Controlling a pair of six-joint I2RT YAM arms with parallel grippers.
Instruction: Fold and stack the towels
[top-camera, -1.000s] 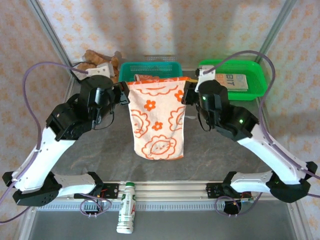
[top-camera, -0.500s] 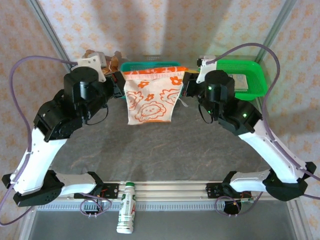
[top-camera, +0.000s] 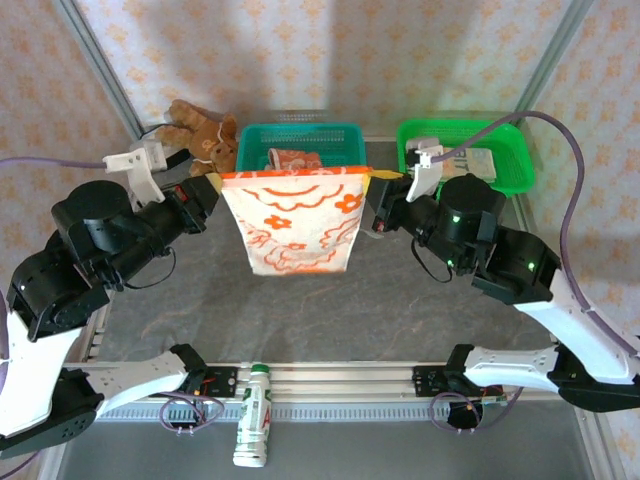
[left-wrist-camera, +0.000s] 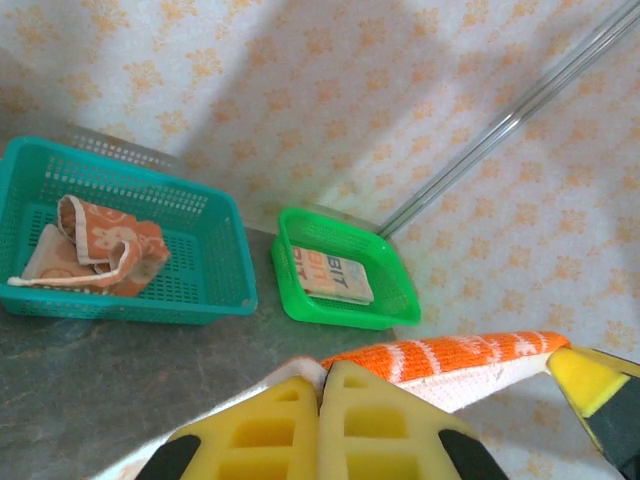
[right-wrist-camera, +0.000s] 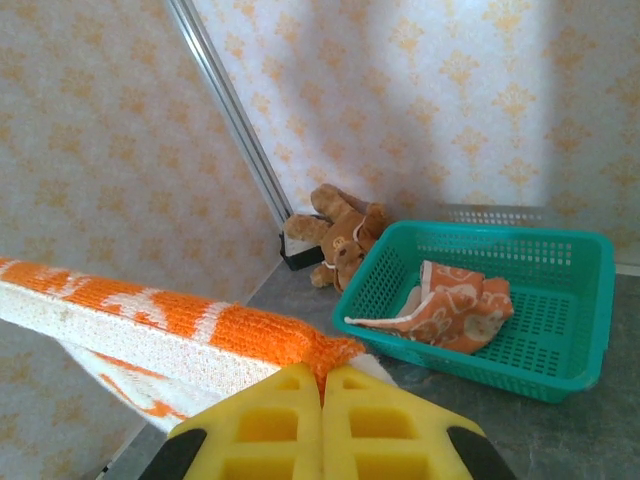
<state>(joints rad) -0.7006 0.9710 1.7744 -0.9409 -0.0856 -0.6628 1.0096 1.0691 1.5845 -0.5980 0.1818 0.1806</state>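
A white towel (top-camera: 295, 220) with orange flower prints hangs stretched in the air between both grippers, above the table's middle. My left gripper (top-camera: 213, 186) is shut on its left top corner, and my right gripper (top-camera: 378, 182) is shut on its right top corner. In the left wrist view the yellow fingertips (left-wrist-camera: 322, 385) pinch the towel's orange hem (left-wrist-camera: 450, 358). From the right wrist, the gripper (right-wrist-camera: 322, 378) clamps the same hem (right-wrist-camera: 200, 330). An orange towel (top-camera: 295, 160) lies crumpled in the teal basket (top-camera: 250, 135). A folded cream towel (top-camera: 480, 160) lies in the green basket (top-camera: 515, 165).
A brown teddy bear (top-camera: 200, 135) sits at the back left beside the teal basket. A white bottle (top-camera: 255, 428) lies on the rail at the near edge. Grey tabletop (top-camera: 330, 310) lies bare below the hanging towel.
My left gripper has moved away from the right one, pulling the towel's top edge taut and wider. The towel hangs shorter in view than before.
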